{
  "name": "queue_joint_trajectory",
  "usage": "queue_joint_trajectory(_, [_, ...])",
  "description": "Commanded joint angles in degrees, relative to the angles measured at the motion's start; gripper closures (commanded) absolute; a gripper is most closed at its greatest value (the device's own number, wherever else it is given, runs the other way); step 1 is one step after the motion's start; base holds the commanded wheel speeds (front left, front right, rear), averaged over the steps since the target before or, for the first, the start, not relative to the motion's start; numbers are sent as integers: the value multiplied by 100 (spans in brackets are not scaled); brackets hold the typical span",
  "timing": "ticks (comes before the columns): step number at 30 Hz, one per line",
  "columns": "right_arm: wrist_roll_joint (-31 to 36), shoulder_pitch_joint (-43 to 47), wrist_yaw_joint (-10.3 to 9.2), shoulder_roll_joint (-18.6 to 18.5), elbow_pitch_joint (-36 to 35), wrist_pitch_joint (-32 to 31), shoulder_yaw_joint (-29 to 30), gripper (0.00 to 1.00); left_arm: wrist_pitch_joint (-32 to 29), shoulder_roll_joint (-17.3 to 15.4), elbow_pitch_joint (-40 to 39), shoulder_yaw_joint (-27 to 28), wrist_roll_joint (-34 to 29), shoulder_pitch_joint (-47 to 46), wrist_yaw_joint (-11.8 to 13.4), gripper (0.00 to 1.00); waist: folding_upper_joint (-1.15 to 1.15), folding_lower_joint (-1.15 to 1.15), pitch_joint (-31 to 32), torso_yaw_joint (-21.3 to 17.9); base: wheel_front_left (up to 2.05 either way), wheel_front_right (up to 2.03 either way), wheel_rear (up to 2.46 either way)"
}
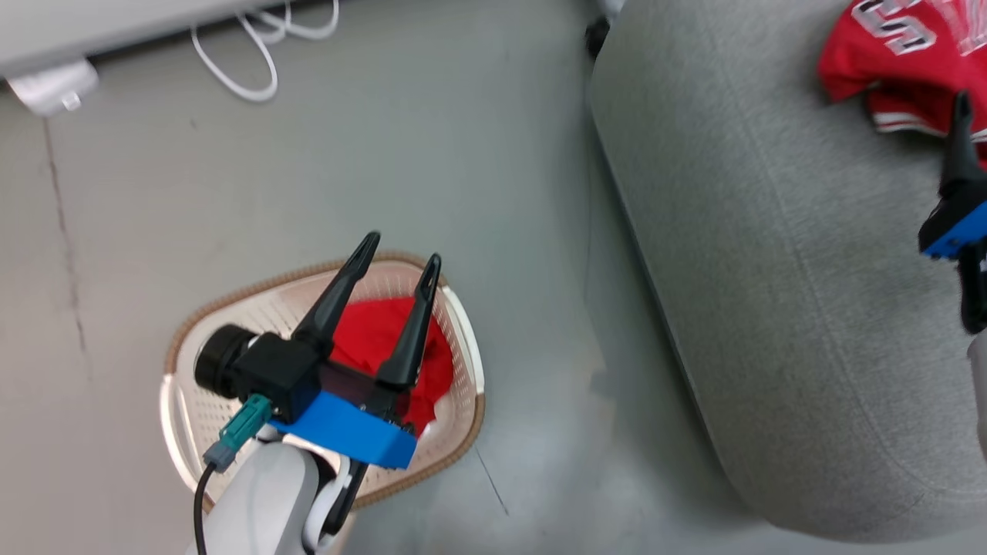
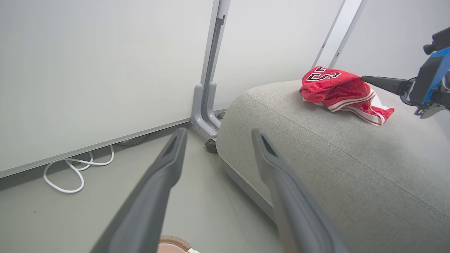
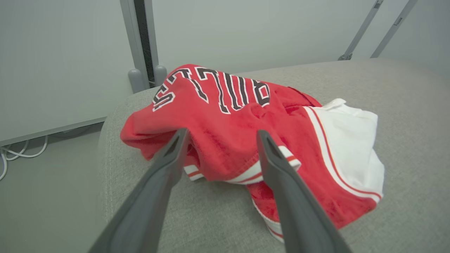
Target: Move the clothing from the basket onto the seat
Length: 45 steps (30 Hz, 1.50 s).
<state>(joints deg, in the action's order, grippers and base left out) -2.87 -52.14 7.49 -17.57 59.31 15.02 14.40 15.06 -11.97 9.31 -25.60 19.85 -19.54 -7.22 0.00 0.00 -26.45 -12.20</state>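
Note:
The red jersey (image 3: 239,116) with black-and-white lettering lies crumpled on the grey sofa (image 1: 771,270), also seen as jersey (image 1: 902,54) and jersey (image 2: 341,91). My right gripper (image 3: 219,137) hovers open just in front of the jersey, its fingers apart with nothing between them. One dark finger (image 1: 960,146) of it shows at the head view's right edge. A plain red garment (image 1: 378,339) lies in the cream basket (image 1: 193,416) on the floor. My left gripper (image 1: 405,258) hangs open above the basket, empty, fingers pointing away over the garment.
A white cable (image 1: 247,54) lies looped on the grey floor by the wall. A grey post foot (image 2: 205,116) with a caster stands beside the sofa's end. Bare floor runs between basket and sofa (image 2: 316,158).

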Motion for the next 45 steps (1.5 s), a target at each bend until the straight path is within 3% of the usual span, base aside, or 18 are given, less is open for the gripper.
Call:
queue_joint_trajectory(1, [18,154,1,10,12,20,-45,0,17,19,21,62,34,123,-41,0,0,0,705,-13,0,0,0])
queue_joint_trajectory(10, [-138,1349,1,321,-780,21,-764,0,17,422,259,642,204,1021,-41,0,0,0,1980,213,0,0,0])
queue_joint_trajectory(19, [-346,2659,1,832,-1947,-121,-1255,0,16,595,433,1446,125,1745,-40,0,0,0,2513,501,0,0,0])
queue_joint_trajectory(31, [-266,4016,1,1263,-3710,-315,-1425,0,17,671,438,2049,-30,2119,-25,0,0,0,2666,1165,0,0,0])
queue_joint_trajectory(45, [-177,4584,1,1457,-4446,-682,-1381,0,16,617,588,2255,-53,2145,-25,0,0,0,2671,1336,0,0,0])
